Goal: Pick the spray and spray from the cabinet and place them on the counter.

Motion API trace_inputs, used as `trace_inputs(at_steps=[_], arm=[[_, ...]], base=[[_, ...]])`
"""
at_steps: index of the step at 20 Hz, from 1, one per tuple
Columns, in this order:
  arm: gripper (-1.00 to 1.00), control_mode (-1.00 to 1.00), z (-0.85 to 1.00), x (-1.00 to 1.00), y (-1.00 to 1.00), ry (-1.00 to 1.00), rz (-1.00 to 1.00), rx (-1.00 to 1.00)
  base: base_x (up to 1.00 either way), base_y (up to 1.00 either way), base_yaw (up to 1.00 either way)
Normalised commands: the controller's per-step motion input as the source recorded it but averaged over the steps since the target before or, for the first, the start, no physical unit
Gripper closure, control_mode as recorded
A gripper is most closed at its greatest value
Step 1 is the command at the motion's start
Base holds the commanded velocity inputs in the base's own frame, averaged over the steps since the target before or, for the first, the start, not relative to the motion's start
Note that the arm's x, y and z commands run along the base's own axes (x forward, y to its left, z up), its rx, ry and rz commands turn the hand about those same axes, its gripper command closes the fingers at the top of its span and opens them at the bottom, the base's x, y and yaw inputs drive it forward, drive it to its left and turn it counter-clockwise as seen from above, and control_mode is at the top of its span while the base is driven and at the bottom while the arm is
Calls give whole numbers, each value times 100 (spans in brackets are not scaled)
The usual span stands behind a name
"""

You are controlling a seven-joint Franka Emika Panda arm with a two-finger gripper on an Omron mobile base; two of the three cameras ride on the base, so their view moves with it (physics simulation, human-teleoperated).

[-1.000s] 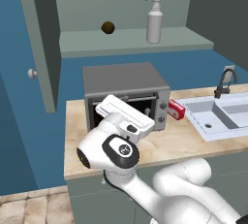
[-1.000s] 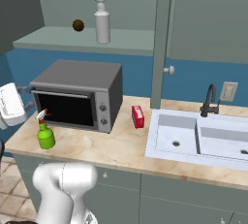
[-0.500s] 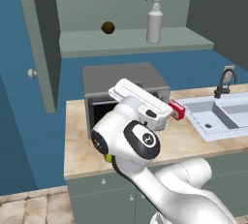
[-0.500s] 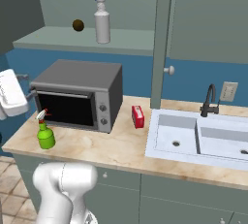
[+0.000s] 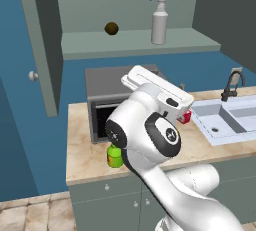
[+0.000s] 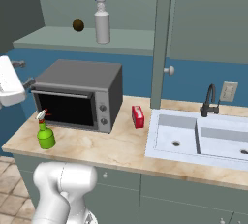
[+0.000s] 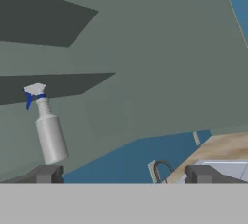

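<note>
The tall grey-white spray (image 5: 159, 17) (image 6: 102, 17) stands upright on the open cabinet's shelf (image 5: 135, 42) (image 6: 72, 40), to the right of a small brown ball (image 5: 111, 28). The green spray (image 6: 45, 133) stands on the counter (image 6: 114, 148) in front of the toaster oven; in the left base view my arm covers only its top. My gripper (image 7: 124, 174) is open and empty, raised over the counter's left part, below the shelf. In the hand view the tall spray (image 7: 48, 131) sits left of centre, some way off.
A grey toaster oven (image 6: 80, 94) stands on the counter, a flat red box (image 6: 138, 116) beside it. The sink (image 6: 198, 138) with a dark faucet (image 6: 209, 102) is on the right. Open cabinet doors (image 5: 42, 45) (image 6: 162, 39) flank the shelf.
My arm has lifted and swung, carrying the hand upward from in front of the toaster oven toward the shelf. The gripper stayed open. Both sprays have kept their places.
</note>
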Motion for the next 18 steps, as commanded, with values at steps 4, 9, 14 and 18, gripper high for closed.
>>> trace_inputs(at_steps=[4, 9, 14, 18], arm=[[-100, -100, 49, -20, -19, 0, 3, 1], [-100, -100, 43, -8, -21, 0, 4, 0], [-100, -100, 37, 0, -21, 1, 4, 0], [-100, -100, 25, 0, -24, 2, 5, 0]], base=[[0, 0, 0], [0, 0, 0], [0, 0, 0], [0, 0, 0]])
